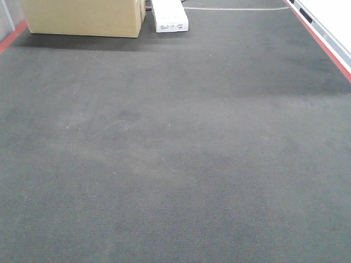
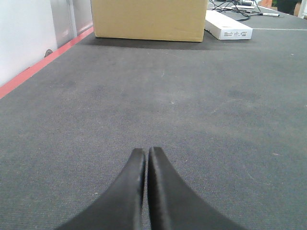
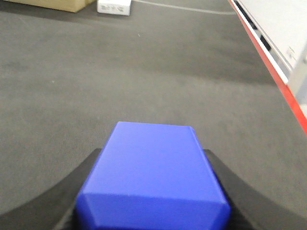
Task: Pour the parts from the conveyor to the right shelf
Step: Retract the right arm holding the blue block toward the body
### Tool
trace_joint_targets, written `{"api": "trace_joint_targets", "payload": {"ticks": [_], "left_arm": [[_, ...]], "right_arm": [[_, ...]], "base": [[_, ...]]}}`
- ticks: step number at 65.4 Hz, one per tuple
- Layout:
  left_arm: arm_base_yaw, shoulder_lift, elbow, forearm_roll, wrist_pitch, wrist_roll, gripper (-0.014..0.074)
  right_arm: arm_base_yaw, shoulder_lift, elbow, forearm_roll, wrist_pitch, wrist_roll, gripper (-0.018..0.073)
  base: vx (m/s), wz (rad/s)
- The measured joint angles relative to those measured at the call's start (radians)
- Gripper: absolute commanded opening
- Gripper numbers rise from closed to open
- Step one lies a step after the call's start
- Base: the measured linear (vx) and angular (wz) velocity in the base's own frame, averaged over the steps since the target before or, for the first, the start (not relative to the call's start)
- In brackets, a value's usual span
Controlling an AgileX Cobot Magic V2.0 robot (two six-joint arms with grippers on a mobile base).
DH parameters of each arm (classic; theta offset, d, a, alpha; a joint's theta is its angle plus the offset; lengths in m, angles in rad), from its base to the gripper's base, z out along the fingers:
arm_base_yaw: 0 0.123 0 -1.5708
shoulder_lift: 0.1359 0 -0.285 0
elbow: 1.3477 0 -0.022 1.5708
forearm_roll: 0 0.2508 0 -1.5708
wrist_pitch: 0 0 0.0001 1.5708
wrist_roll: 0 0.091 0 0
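Gripper status: right gripper was clamped on the blue block, with black fingers pressed against its left and right sides. The block filled the lower middle of the right wrist view, one smooth face toward the camera. It sat over the conveyor belt; could not tell whether its underside touched the surface.

Left gripper was closed on nothing, both fingertips pressed together. It sat well above the belt, tips aimed along it toward the far end.

The belt was dark grey and finely textured, with faint lighter patches in the front view. A red edge strip ran down the right side, and a matching one showed at the far left corner. A white panel ran along the outside of the right strip.

At the far end, a cardboard box stood on the belt near the left edge. A white box lay just beside it on the right. Cables were visible behind the white box in the left wrist view.
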Motion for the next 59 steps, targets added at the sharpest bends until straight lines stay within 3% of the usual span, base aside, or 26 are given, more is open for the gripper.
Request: {"api": "trace_joint_targets", "payload": {"ticks": [21,32,59], "left_arm": [[0.0,0.0,0.0,0.0,0.0,0.0,-0.0006],[0.0,0.0,0.0,0.0,0.0,0.0,-0.0006],[0.0,0.0,0.0,0.0,0.001,0.0,-0.0006]], "right_arm": [[0.002,0.102,0.069,0.046,-0.163,-0.027,-0.0001],[0.034,0.102,0.163,0.055,-0.168,-0.061,-0.0001],[0.062,0.088,0.165,0.063,-0.199,-0.072,-0.0001]], "base": [[0.0,0.0],[0.0,0.0],[0.0,0.0]]}}
